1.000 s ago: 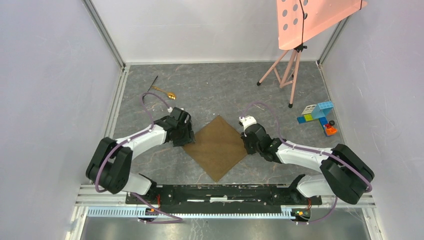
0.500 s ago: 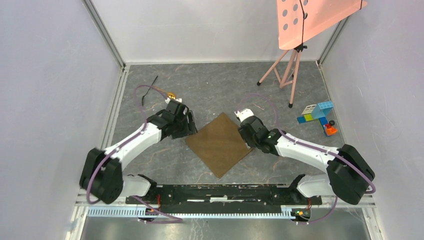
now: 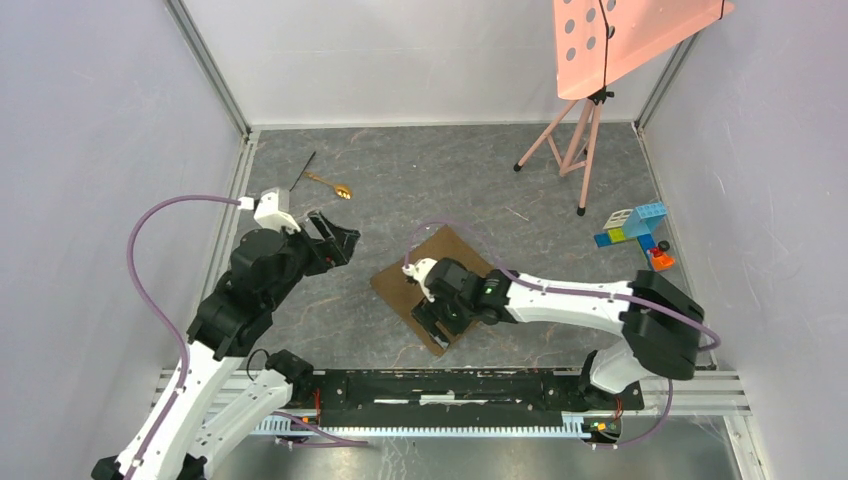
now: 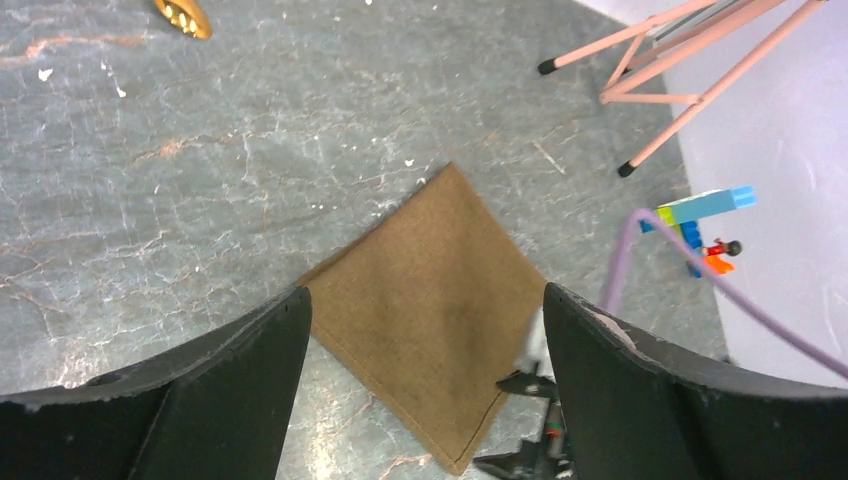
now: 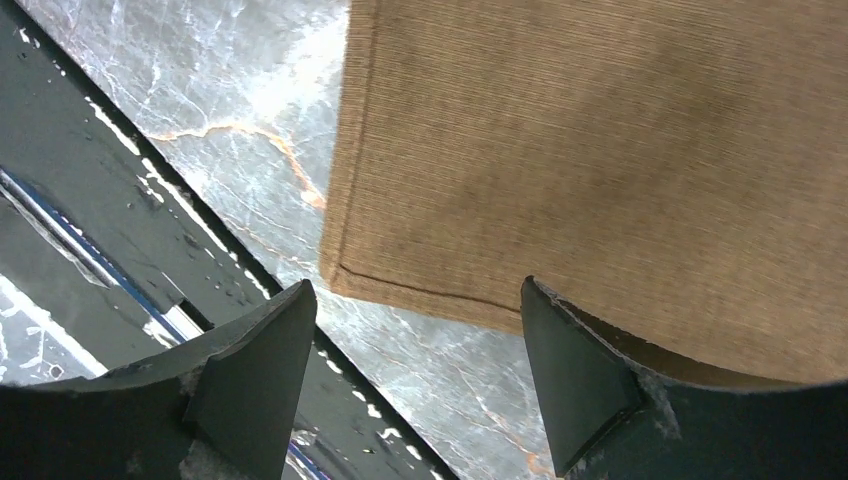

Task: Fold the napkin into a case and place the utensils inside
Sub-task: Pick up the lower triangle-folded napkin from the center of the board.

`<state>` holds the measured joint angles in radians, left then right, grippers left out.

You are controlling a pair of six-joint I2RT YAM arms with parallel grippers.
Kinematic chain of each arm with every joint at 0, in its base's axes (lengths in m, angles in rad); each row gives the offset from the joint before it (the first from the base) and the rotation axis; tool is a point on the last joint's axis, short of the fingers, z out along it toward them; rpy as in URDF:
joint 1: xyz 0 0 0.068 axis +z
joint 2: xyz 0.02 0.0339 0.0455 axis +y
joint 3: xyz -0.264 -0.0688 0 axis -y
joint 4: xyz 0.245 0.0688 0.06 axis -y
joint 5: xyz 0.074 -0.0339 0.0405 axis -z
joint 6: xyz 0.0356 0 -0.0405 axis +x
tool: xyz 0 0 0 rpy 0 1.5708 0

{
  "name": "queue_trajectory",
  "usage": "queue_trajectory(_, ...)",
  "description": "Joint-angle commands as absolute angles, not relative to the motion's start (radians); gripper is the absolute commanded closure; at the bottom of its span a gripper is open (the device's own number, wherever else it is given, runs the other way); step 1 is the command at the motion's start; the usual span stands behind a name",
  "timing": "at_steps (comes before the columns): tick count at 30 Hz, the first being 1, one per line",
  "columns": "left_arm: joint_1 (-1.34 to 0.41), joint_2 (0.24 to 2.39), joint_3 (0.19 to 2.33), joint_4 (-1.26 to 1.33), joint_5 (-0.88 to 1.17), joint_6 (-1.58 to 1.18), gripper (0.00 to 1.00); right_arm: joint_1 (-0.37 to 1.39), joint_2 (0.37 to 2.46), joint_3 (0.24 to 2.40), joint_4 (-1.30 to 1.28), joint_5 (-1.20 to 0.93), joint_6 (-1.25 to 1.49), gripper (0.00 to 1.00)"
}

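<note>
The brown napkin point(image 3: 442, 250) lies flat on the grey table as a diamond, also seen in the left wrist view point(image 4: 440, 310) and the right wrist view point(image 5: 620, 150). My right gripper point(image 3: 438, 322) hangs open low over its near corner, and in its own view point(image 5: 417, 290) nothing sits between the fingers. My left gripper point(image 3: 340, 238) is raised to the left of the cloth, open and empty point(image 4: 425, 300). The utensils lie at the far left: a gold spoon point(image 3: 332, 186) point(image 4: 183, 15) and a thin black utensil point(image 3: 303, 170).
A pink tripod stand point(image 3: 575, 150) rises at the far right. Coloured toy blocks point(image 3: 635, 230) lie by the right wall. The black base rail point(image 3: 440, 385) runs along the near edge, close under the right gripper point(image 5: 100, 250). Walls enclose both sides.
Both grippers have opened wider. The left arm rose and drew back left from the napkin's left corner. The right gripper swung from the right corner round to the near corner.
</note>
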<state>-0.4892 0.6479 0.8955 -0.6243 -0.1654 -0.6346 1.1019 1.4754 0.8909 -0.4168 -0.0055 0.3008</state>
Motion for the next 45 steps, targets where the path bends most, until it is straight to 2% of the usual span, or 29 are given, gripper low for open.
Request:
queue_trajectory(1,-0.486,0.619,0.94,-0.655,-0.173,-0.587,0.08,1.171,1.57,1.01,-0.483,-0.006,0.347,0.18)
queue_trajectory(4,-0.487,0.606,0.953,-0.68,-0.188,-0.567,0.07,1.216,1.648,1.097,-0.552,0.071,0.348,0.21)
queue_trajectory(9,-0.487,0.602,0.954,-0.708,-0.232,-0.546,0.05,1.246,1.721,1.164,-0.6,0.098,0.362,0.37)
queue_trajectory(20,-0.486,0.583,0.937,-0.707,-0.258,-0.554,0.03,1.274,1.785,1.147,-0.605,0.127,0.352,0.38)
queue_trajectory(25,-0.486,0.591,0.94,-0.708,-0.265,-0.557,0.03,1.284,1.817,1.121,-0.581,0.162,0.359,0.44)
queue_trajectory(30,-0.486,0.606,0.953,-0.709,-0.263,-0.556,0.03,1.29,1.838,1.059,-0.543,0.204,0.373,0.56)
queue_trajectory(32,-0.486,0.612,0.951,-0.708,-0.259,-0.558,0.03,1.29,1.833,1.037,-0.523,0.223,0.38,0.7)
queue_trajectory(38,-0.486,0.642,0.904,-0.733,-0.261,-0.608,0.03,1.289,1.755,0.996,-0.441,0.273,0.365,0.99)
queue_trajectory(42,-0.486,0.675,0.837,-0.769,-0.269,-0.714,0.03,1.279,1.657,0.942,-0.335,0.228,0.345,1.0)
queue_trajectory(45,-0.486,0.659,0.712,-0.737,-0.277,-0.866,0.03,1.259,1.572,0.871,-0.221,0.158,0.356,1.0)
